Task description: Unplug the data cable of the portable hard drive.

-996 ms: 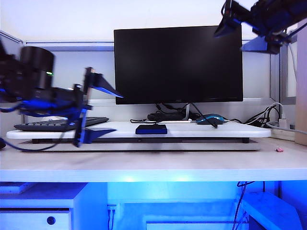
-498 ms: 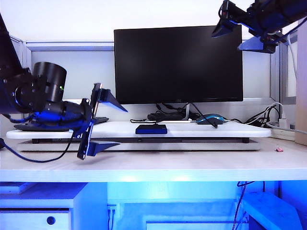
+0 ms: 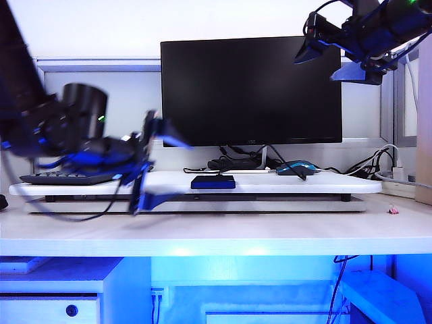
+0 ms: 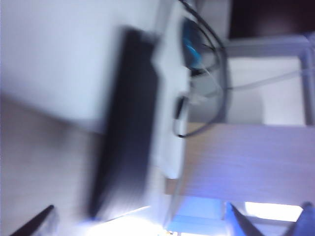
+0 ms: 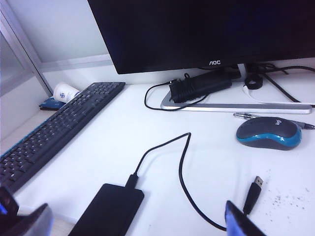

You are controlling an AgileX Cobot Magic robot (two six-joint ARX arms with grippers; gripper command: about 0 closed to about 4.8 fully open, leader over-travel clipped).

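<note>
The portable hard drive [image 3: 212, 181] is a flat dark slab at the front edge of the white riser board [image 3: 317, 185], below the monitor. In the right wrist view the drive [image 5: 108, 211] has the thin black data cable [image 5: 183, 162] plugged into its far end. The cable loops away, and its free USB plug [image 5: 255, 187] lies on the board. My right gripper [image 3: 329, 62] hangs open high at the upper right, above the drive [image 5: 137, 204]. My left gripper [image 3: 162, 167] is open left of the drive, at board height. The left wrist view is blurred; I cannot make out the drive there.
A black monitor [image 3: 250, 91] stands behind the drive. A black keyboard [image 5: 59, 128] lies along the board's left part. A blue-black mouse [image 5: 268, 132] and a black power adapter [image 5: 199, 88] with cords sit near the monitor foot. A wooden panel [image 3: 424, 135] bounds the right side.
My left arm has swung to the right, bringing its open gripper closer to the hard drive. My right gripper has shifted slightly left. Both stay open; the drive and cable have not moved.
</note>
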